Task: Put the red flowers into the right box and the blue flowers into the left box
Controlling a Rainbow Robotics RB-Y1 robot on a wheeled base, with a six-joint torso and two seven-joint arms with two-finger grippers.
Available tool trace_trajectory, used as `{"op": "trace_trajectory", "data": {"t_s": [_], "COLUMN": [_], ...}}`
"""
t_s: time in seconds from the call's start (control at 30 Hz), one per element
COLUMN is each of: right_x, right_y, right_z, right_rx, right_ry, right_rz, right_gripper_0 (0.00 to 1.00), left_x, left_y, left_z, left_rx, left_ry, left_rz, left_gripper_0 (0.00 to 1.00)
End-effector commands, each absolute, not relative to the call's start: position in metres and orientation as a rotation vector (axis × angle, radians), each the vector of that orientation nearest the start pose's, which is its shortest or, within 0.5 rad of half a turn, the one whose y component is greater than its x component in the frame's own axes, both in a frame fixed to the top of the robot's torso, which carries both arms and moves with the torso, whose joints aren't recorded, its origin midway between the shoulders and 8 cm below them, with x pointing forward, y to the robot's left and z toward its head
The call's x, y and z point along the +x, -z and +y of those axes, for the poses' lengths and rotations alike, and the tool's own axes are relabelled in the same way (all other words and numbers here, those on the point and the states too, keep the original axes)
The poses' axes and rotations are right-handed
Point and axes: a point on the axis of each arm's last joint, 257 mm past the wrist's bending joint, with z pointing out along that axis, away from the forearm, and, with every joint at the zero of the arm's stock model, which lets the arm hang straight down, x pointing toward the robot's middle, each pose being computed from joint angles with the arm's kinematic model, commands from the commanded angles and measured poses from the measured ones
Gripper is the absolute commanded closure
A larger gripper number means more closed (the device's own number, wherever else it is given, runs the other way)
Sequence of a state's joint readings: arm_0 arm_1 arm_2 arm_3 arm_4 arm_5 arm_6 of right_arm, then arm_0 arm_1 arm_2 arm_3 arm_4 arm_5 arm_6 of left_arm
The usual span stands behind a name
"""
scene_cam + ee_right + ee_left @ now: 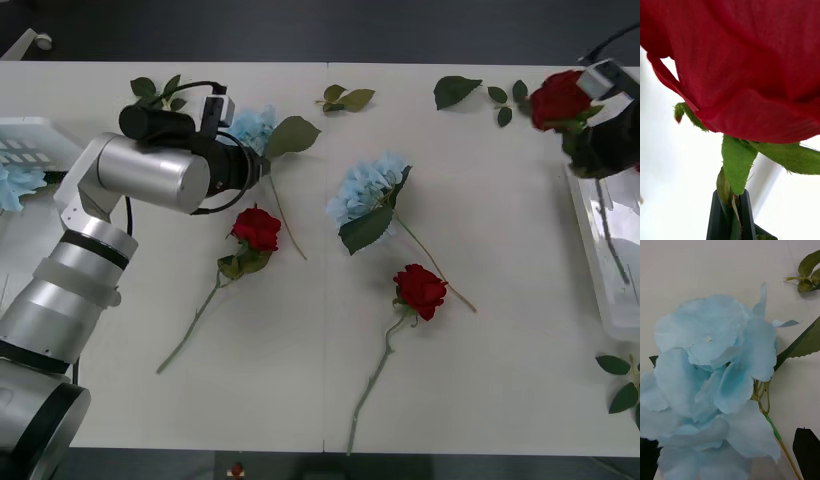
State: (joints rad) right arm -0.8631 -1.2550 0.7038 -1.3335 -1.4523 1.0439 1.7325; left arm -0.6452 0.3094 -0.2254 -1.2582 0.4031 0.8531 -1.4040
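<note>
table (480,380): white top, spanning the front view; a thin seam runs from the far edge to the near edge about the middle.
floor (330,25): dark strip beyond the table's far edge.
leaf sprig, far middle (346,98): two or three olive-green leaves lying flat near the far edge of the table.
big loose leaf (456,91): dark green, flat on the table near the far edge, toward the right.
small leaves (508,101): three small dark green ones just beside the big loose leaf.
leaves, near right (622,382): green, lying at the table's right edge, partly cut off by the frame.
</note>
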Motion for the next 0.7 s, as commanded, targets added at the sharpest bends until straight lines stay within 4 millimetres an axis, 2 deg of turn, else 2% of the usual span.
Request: {"op": "trace_trajectory", "data": {"t_s": [0.03, 0.1, 0.23, 0.5, 0.57, 0.6, 0.7], "right_x": [0.563, 0.564, 0.562, 0.543, 0.541, 0.539, 0.540], "right_y": [0.114, 0.114, 0.126, 0.152, 0.157, 0.161, 0.173], "right_z": [-0.444, -0.473, -0.511, -0.581, -0.591, -0.596, -0.606], "right_rx": [-0.282, -0.196, -0.085, 0.087, 0.112, 0.126, 0.154], "right_ry": [0.038, 0.068, 0.112, 0.218, 0.235, 0.246, 0.268], "right_rz": [2.486, 2.486, 2.504, 2.522, 2.516, 2.514, 2.501], "right_gripper_0": [1.00, 1.00, 1.00, 1.00, 1.00, 1.00, 1.00], "left_x": [0.653, 0.657, 0.656, 0.650, 0.650, 0.650, 0.650], "left_y": [0.222, 0.226, 0.230, 0.240, 0.241, 0.243, 0.247], "left_z": [0.116, 0.109, 0.099, 0.090, 0.089, 0.090, 0.093], "left_rx": [0.218, 0.223, 0.249, 0.307, 0.315, 0.318, 0.324], "left_ry": [0.238, 0.241, 0.242, 0.212, 0.208, 0.203, 0.188], "left_rz": [2.150, 2.144, 2.139, 2.144, 2.143, 2.147, 2.150], "left_gripper_0": [0.00, 0.00, 0.00, 0.00, 0.00, 0.09, 0.23]}}
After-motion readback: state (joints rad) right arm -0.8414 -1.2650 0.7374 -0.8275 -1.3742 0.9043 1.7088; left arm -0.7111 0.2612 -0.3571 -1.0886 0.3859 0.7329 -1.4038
